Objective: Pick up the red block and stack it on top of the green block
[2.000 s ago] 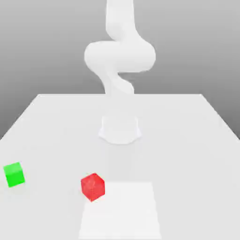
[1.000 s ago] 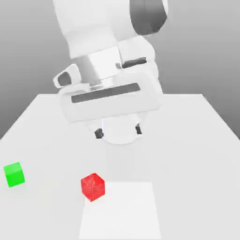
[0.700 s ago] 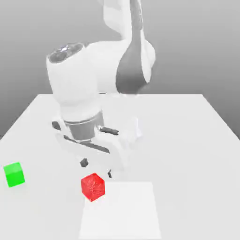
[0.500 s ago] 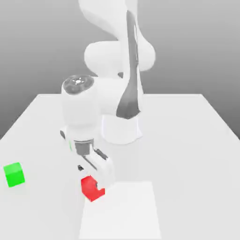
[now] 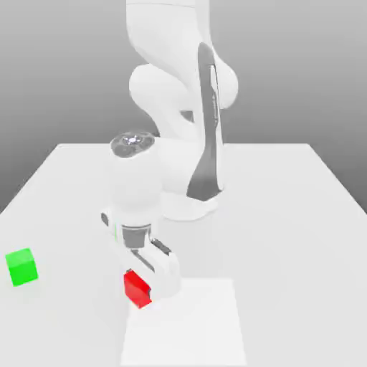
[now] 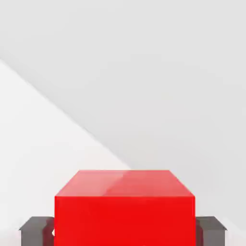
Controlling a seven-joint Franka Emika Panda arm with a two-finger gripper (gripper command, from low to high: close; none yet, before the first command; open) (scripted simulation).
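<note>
**Inspector:** Position of the red block (image 5: pixel 136 288), taken from the arm's base (image 5: pixel 188 204)?

**Assistant:** It sits on the white table (image 5: pixel 287 215), nearer the camera than the base and slightly toward the exterior view's left of it. It lies over the corner of a paler square patch (image 5: pixel 186 322) on the tabletop.

**Inspector:** State of the gripper (image 5: pixel 152 285)?

**Assistant:** Lowered over the block, pointing down. The white hand covers the block's side toward the exterior view's right. In the hand view the red block (image 6: pixel 124 207) lies between two dark grey fingers (image 6: pixel 34 230), one against each of its side faces with no gap visible. I record it as closed on the red block.

**Inspector:** Is the block lifted?

**Assistant:** I cannot tell whether it is clear of the table; it appears level with the surface in the exterior view.

**Inspector:** The green block (image 5: pixel 21 267)?

**Assistant:** On the table, well apart from the base and from the red block, far toward the exterior view's left and close to that table edge. Nothing touches it.

**Inspector:** Arm posture?

**Assistant:** It folds from the base out toward the red block, with the wrist directly above it
</note>
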